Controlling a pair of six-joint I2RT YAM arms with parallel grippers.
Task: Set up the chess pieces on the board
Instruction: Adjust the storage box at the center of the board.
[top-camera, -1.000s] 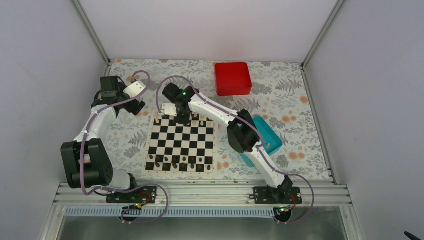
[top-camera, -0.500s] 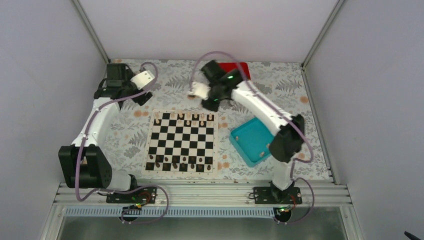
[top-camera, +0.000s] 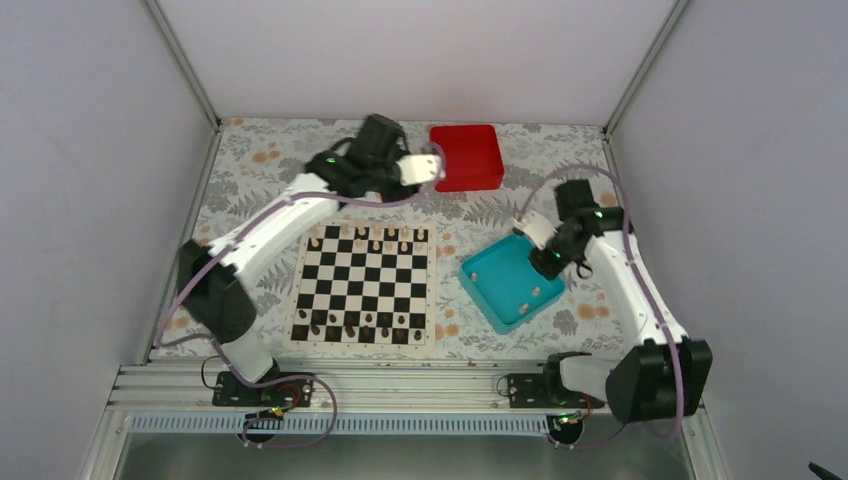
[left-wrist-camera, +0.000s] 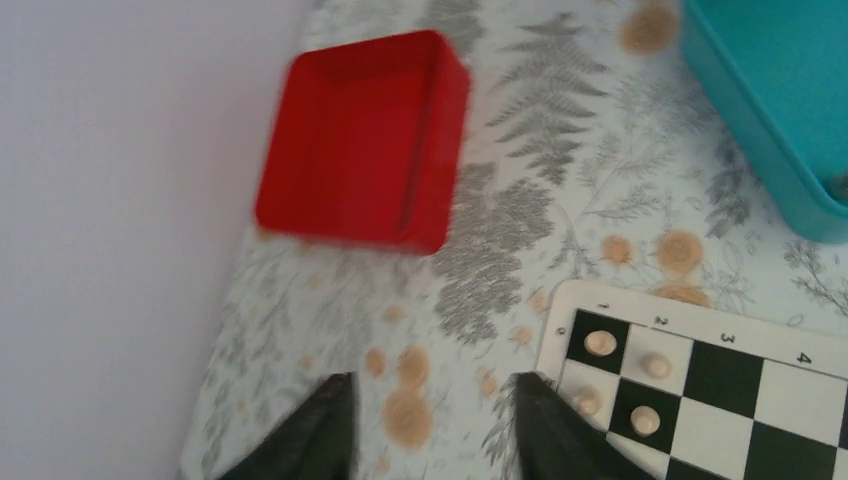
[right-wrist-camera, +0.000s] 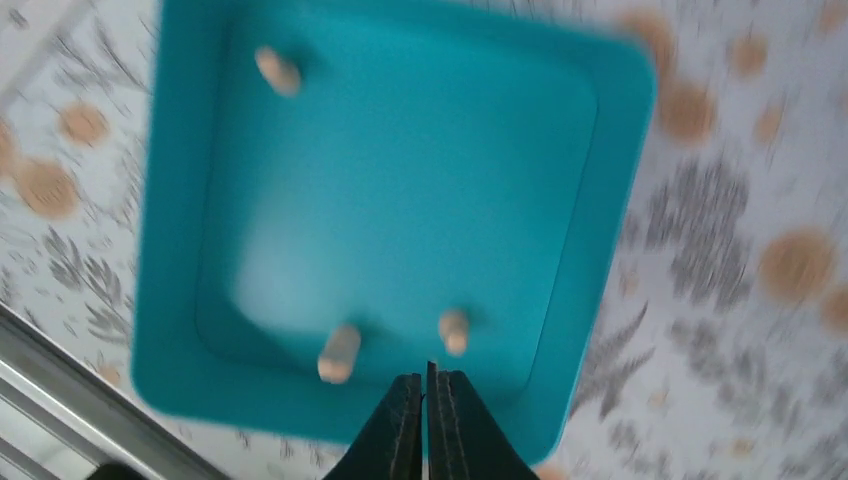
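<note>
Hovering over teal tray (right-wrist-camera: 606, 200), right claw (right-wrist-camera: 428, 374) closed.

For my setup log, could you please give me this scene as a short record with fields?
left gripper: open, empty, above the cloth beside a far corner of the board
right gripper: shut, nothing visibly held, above the teal tray
teal tray: three pale pieces lying loose inside
board: more pale pieces along the far edge, dark pieces along the near edge
red box: on the far side of the table, beyond the board
</note>
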